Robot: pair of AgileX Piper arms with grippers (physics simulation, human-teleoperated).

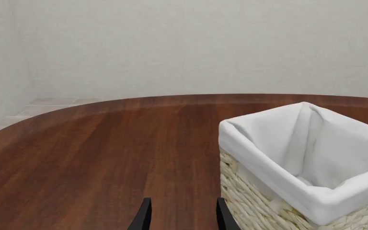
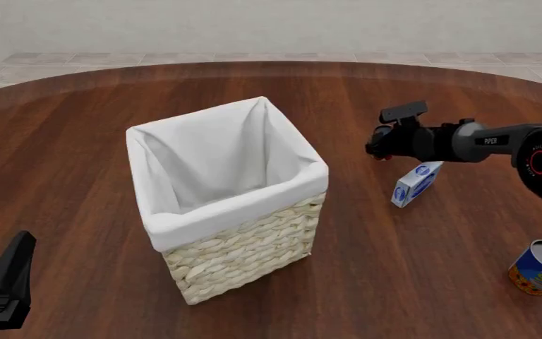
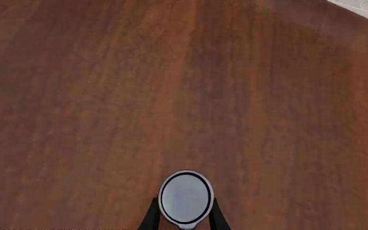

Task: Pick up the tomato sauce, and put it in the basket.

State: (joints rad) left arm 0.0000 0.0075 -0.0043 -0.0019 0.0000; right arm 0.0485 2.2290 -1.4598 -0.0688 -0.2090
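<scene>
The tomato sauce shows in the right wrist view as a round light grey metallic top between my right gripper's fingers, which press its sides. In the front view my right gripper is to the right of the basket, and only a red sliver of the can shows under it. The basket is tall, woven straw with a white liner; it also shows in the left wrist view. My left gripper is open and empty, low at the table's near left.
A blue-and-white box lies just near-right of my right gripper. A blue-and-orange can stands at the near right. The dark wooden table curves away at the far side.
</scene>
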